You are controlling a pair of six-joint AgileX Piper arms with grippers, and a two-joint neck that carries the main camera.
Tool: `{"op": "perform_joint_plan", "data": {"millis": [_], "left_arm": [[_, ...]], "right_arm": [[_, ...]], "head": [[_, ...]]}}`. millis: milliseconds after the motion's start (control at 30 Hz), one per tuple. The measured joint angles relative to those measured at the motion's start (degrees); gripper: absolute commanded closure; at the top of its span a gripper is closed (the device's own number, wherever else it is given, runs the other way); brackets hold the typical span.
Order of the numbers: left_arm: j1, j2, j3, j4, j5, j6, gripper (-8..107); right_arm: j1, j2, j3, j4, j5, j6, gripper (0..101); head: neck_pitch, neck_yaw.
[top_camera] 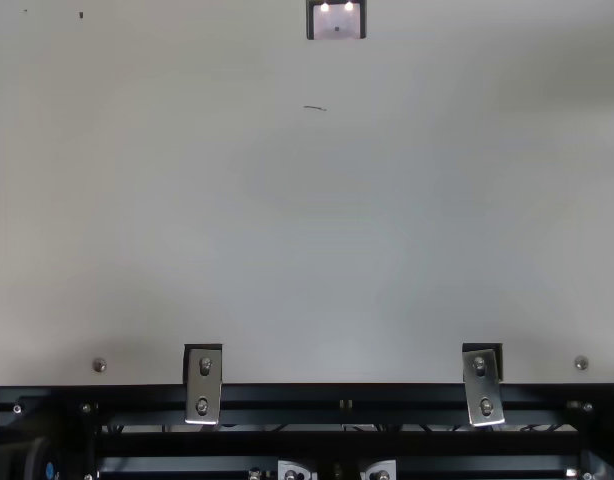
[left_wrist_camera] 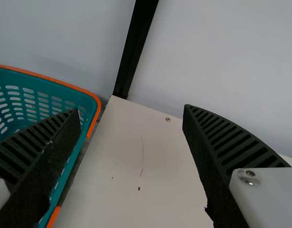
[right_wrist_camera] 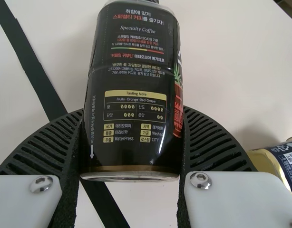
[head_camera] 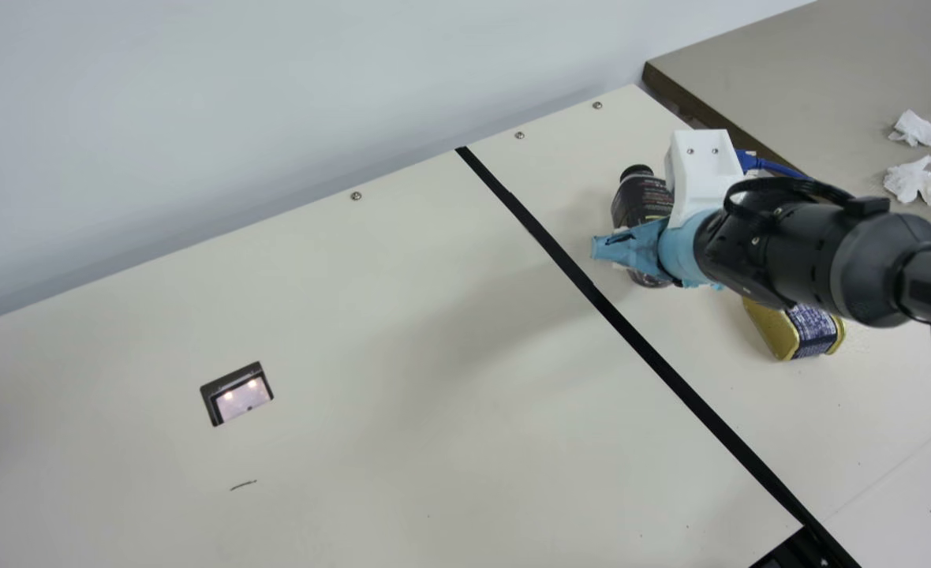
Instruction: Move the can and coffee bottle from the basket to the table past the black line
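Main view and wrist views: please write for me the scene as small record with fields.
coffee bottle: between the fingers of the right gripper, right of the black line in the main view
bottle's contact with table: cannot tell
can: on the table, same side of the line
left gripper: open
basket: teal, orange rim

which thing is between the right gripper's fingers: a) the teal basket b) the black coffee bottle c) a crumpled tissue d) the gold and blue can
b, the right gripper has its ribbed fingers against both sides of the black coffee bottle.
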Motion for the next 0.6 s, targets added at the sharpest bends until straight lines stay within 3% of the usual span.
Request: {"op": "perform_joint_plan", "data": {"millis": [333,600], "left_arm": [[0.00,0.00,0.00,0.00,0.00,0.00,9],[0.00,0.00,0.00,0.00,0.00,0.00,9]], "right_arm": [[-1.51,1.02,-2.48,11.85,2.13,-12.47,101],[-2.69,1.13,-3.02,17.00,2.94,-19.13,101]], "head": [[-0.59,0.00],[-0.59,0.00]]}}
